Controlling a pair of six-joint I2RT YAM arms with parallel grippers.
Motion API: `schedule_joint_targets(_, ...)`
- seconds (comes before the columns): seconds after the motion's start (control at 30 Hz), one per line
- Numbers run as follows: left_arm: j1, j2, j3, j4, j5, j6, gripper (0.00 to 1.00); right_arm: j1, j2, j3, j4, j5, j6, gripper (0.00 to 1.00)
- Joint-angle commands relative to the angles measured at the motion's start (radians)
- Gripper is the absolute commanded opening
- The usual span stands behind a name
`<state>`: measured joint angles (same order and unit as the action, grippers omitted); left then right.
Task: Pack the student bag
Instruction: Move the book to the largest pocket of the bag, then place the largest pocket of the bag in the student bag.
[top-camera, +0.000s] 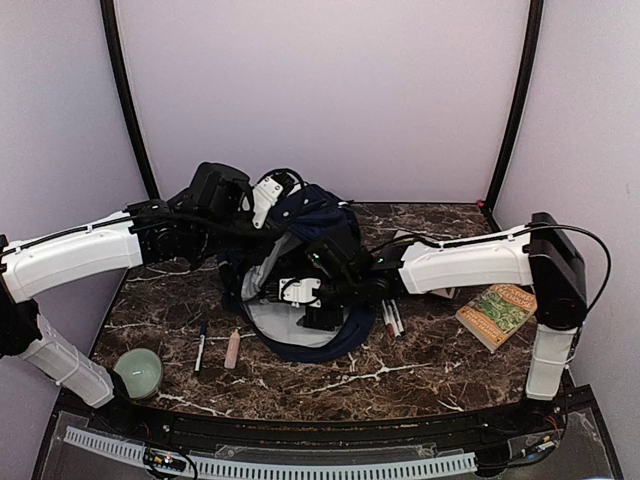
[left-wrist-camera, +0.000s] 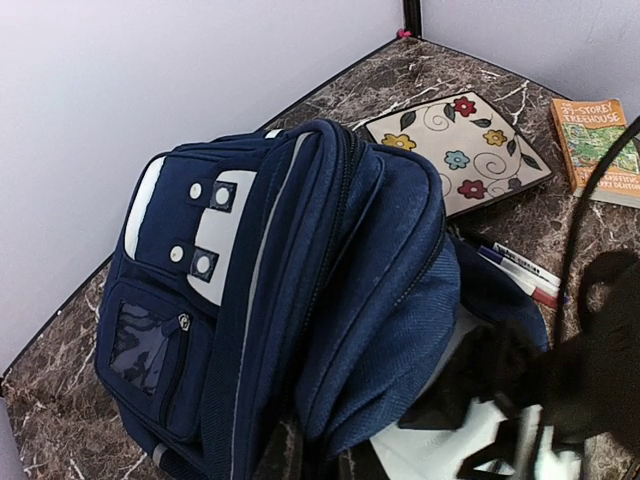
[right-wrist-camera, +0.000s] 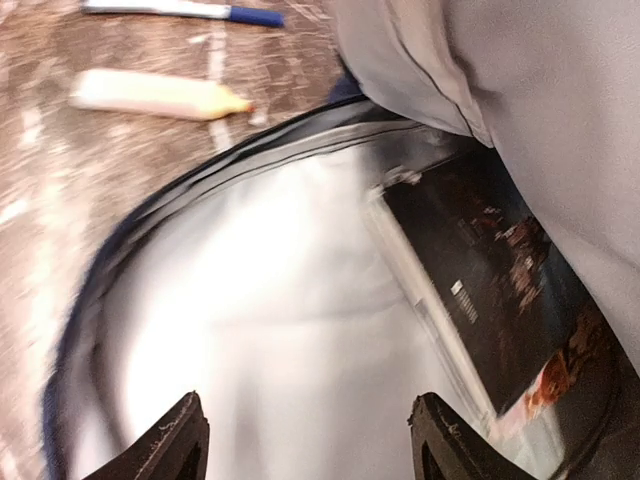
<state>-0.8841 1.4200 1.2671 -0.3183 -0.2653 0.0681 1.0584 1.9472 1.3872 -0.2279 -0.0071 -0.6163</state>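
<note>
The bag (left-wrist-camera: 300, 300) is coloured navy blue, with white and grey panels on its front; its lining (right-wrist-camera: 260, 330) is seen as pale grey. The table (top-camera: 400, 370) is patterned in dark brown marble with white veins. A cream tile (left-wrist-camera: 455, 150) right of the bag is decorated with red, yellow and blue flowers, black leaves and curls. The book (left-wrist-camera: 590, 140) on the right is printed in orange and green. On the near left, a pale green bowl (top-camera: 138, 370), a cream tube (right-wrist-camera: 155, 95) tipped yellow and a white pen (right-wrist-camera: 180, 10) capped blue are shown. The arms (top-camera: 80, 255) are finished in white and black.
</note>
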Motion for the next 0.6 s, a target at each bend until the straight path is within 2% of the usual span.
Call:
schedule_joint_targets(0.0, 0.042, -0.022, -0.038, 0.052, 0.006, 0.009, 0.0, -0.006, -0.138, -0.1, -0.22, -0.13, -0.016, 0.69)
schedule_joint_targets(0.2, 0.043, 0.063, -0.066, 0.041, 0.161, -0.029, 0.0, -0.174, -0.339, -0.243, -0.387, -0.167, 0.042, 0.68)
schedule_joint_targets(0.33, 0.04, 0.108, -0.109, 0.068, 0.255, -0.079, 0.0, -0.408, -0.472, -0.304, -0.46, -0.171, 0.093, 0.68)
schedule_joint_targets(0.43, 0.031, 0.136, -0.135, 0.082, 0.272, -0.097, 0.01, -0.577, -0.555, -0.346, -0.477, -0.144, 0.101, 0.7)
schedule_joint_targets(0.57, 0.027, 0.18, -0.144, 0.064, 0.288, -0.116, 0.09, -0.797, -0.588, -0.363, -0.516, -0.123, 0.086, 0.7)
